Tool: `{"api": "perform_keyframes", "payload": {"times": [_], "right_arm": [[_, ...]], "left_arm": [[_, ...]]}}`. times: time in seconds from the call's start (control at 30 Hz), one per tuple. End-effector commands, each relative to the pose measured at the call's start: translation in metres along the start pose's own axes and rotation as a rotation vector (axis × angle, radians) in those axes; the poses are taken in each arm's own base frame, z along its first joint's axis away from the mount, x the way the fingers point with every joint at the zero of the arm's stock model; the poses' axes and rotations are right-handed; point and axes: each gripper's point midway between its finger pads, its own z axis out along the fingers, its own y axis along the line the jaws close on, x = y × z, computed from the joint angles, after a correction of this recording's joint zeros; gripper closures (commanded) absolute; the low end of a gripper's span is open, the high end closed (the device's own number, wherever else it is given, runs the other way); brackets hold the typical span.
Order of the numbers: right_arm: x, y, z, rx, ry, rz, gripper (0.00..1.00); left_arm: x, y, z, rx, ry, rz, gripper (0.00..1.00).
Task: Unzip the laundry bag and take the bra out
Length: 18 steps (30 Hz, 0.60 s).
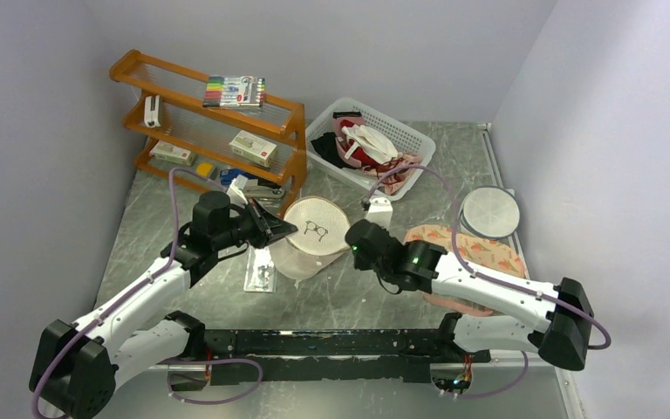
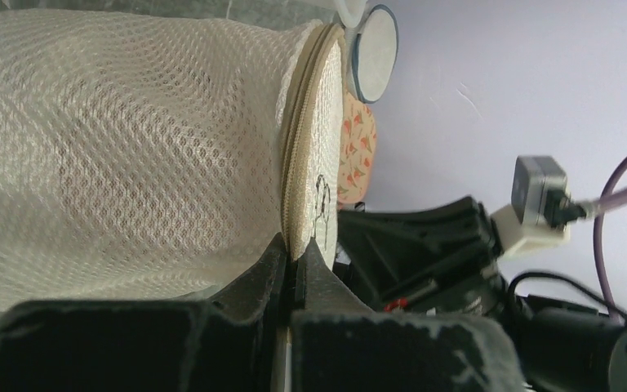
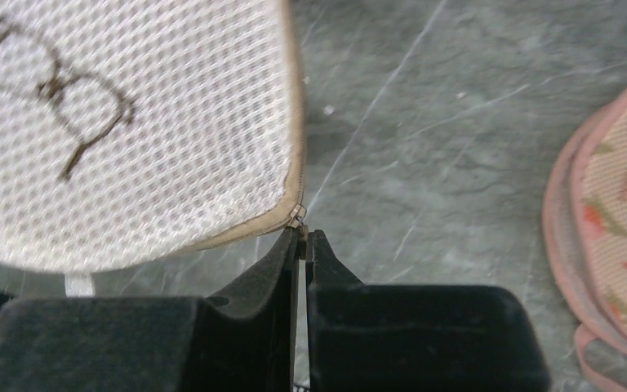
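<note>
Right gripper (image 3: 304, 245): fingers pressed together, pinching the small metal zip pull (image 3: 297, 215) by their extreme tips only. Left gripper (image 2: 294, 273): fingers pressed together on the beige zip rim (image 2: 298, 147) of the laundry bag (image 1: 314, 237), on the opposite side. The bag is held between the two grippers over the middle of the marbled grey table (image 1: 349, 297). Whether its underside touches the surface cannot be told. The zip reads as closed along the length visible.

Risks, as judged:
- The hold on the pull is shallow, so a jerked or sideways draw could let the tab slip out.
- If the draw leaves the line of the curved rim, the slider may bind or catch the mesh.
- If the left grip gives, the whole bag would trail after the right arm, unopened.
- A wide arc by the right arm could disturb the peach fruit-patterned pads (image 1: 480, 249) and the grey disc (image 1: 491, 212) nearby.

Markings:
- The only mark on the bag is a black spectacles-like emblem (image 1: 316, 230), with no lettering.
- Print on the marker pack (image 1: 234, 91) atop the wooden rack (image 1: 209, 131) is too small to read.
</note>
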Motion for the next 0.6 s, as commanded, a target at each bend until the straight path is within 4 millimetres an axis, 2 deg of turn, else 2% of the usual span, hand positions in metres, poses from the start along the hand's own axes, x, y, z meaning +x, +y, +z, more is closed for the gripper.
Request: {"api": "perform_keyframes", "payload": {"times": [0.0,0.13,0.2,0.4,0.5,0.57], "right_arm": [[-0.015,-0.038,0.009,0.074,-0.027,-0.008,1.0],[-0.023,-0.034,0.01,0.021,-0.037,-0.027,1.0],[-0.023,-0.029,0.01,-0.001,-0.031,-0.034,1.0],[-0.017,-0.027,0.012,-0.018,-0.024,-0.004,1.0],[-0.019,-0.027,0.011,-0.025,-0.046,0.017,1.0],[-0.021,-0.026,0.012,-0.033,-0.061,0.03,1.0]], "left_arm": [[-0.004,-0.015,-0.001,0.045,0.001,0.058,0.93],[-0.001,-0.011,0.001,0.018,0.032,0.089,0.91],[-0.001,-0.01,0.001,0.012,0.041,0.105,0.86],[-0.001,-0.022,-0.006,0.031,0.056,0.188,0.38],[-0.007,-0.026,-0.014,-0.021,0.05,0.274,0.07],[-0.016,-0.032,-0.023,-0.069,0.033,0.339,0.0]]}}
